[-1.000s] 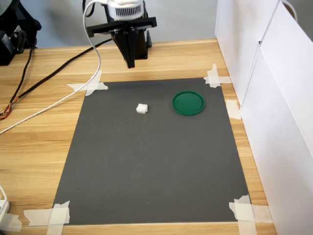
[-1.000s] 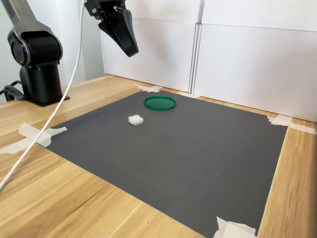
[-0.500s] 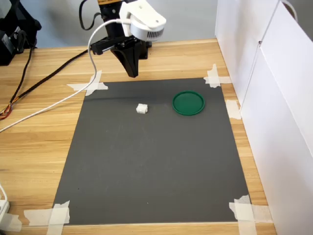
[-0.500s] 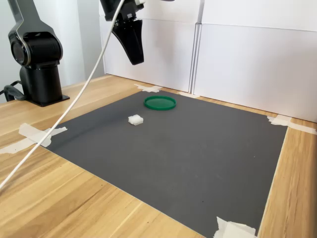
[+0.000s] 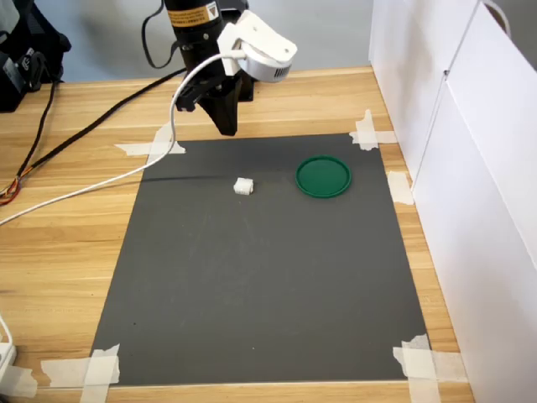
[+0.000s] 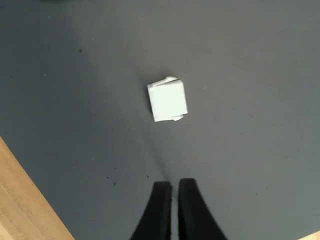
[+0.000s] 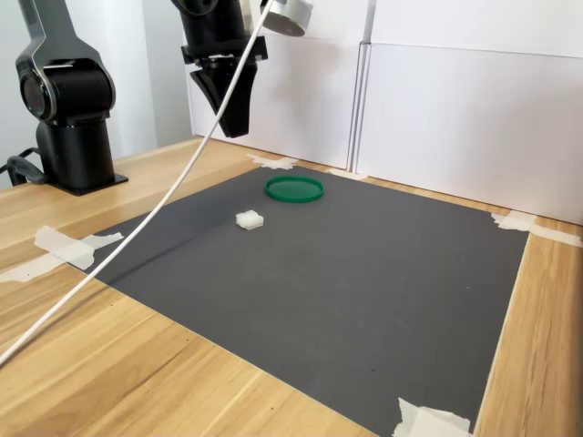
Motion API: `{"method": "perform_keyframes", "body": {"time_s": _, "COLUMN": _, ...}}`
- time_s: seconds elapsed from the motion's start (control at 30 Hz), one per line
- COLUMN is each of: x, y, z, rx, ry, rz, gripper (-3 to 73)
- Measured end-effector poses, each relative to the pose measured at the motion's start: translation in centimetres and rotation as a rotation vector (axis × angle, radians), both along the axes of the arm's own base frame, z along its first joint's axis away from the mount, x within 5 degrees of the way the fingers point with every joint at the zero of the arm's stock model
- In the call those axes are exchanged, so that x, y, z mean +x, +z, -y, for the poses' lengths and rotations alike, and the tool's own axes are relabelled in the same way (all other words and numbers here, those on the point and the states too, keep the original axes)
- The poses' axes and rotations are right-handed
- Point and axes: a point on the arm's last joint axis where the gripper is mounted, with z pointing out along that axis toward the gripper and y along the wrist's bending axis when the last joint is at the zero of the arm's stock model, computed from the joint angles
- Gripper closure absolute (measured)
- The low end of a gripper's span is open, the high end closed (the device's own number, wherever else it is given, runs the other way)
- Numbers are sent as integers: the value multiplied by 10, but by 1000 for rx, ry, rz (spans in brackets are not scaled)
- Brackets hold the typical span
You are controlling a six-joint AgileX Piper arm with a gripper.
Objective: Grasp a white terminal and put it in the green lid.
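My gripper [image 5: 226, 130] hangs pointing down at six o'clock, its two black fingers [image 6: 159, 212] pressed nearly together.

Wrist view: black gripper [image 6: 173, 187] fingers [image 6: 159, 210] cut off by the frame edge, only the tips showing. Flat round dark-green plastic lid [image 5: 323, 176] lies outside this frame. Small white blocky plastic terminal [image 5: 243, 186]: ridge detail too small to resolve in both exterior views.
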Motion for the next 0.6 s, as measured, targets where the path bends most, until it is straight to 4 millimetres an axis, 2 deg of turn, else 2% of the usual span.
{"method": "perform_keyframes", "body": {"time_s": 0.07, "x": 1, "y": -2, "z": 0, "rx": -1, "ry": 3, "rz": -9, "gripper": 531}}
{"method": "perform_keyframes", "body": {"time_s": 0.23, "x": 7, "y": -5, "z": 0, "rx": 2, "ry": -15, "rz": 6, "gripper": 211}}
{"method": "perform_keyframes", "body": {"time_s": 0.33, "x": 9, "y": -5, "z": 0, "rx": 2, "ry": -18, "rz": 27, "gripper": 59}}
{"method": "perform_keyframes", "body": {"time_s": 0.43, "x": 9, "y": -5, "z": 0, "rx": 2, "ry": -16, "rz": 22, "gripper": 0}}
{"method": "perform_keyframes", "body": {"time_s": 0.6, "x": 4, "y": -11, "z": -1, "rx": 16, "ry": -19, "rz": -17, "gripper": -15}}
